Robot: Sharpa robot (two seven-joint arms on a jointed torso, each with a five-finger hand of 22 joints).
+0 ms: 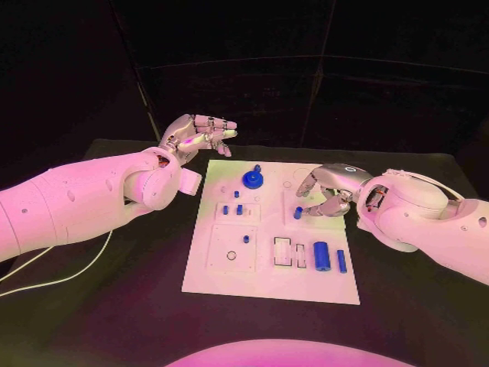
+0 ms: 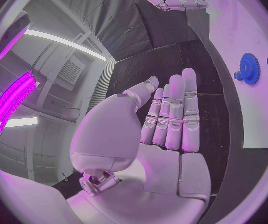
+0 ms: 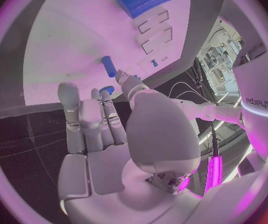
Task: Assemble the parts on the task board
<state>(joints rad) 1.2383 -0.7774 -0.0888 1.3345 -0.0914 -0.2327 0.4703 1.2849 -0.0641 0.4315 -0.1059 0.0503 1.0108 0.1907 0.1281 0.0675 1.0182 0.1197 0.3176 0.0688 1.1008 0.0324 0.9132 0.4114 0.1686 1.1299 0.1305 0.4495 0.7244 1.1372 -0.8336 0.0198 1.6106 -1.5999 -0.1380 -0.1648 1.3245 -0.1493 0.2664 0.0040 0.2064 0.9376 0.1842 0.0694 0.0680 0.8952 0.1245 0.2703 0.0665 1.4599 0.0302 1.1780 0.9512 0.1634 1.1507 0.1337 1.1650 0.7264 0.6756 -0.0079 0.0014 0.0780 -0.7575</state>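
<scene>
The black table (image 1: 124,306) carries the white rectangular task board (image 1: 269,277) at its middle. The left hand (image 1: 197,134) hovers off the board's far left corner, fingers straight, close together, holding nothing. The right hand (image 1: 328,191) hangs over the board's right edge, fingers curled around nothing. A blue toothed gear (image 1: 252,179) sits near the far edge; a short blue cylinder (image 1: 321,255) lies at the near right.
</scene>
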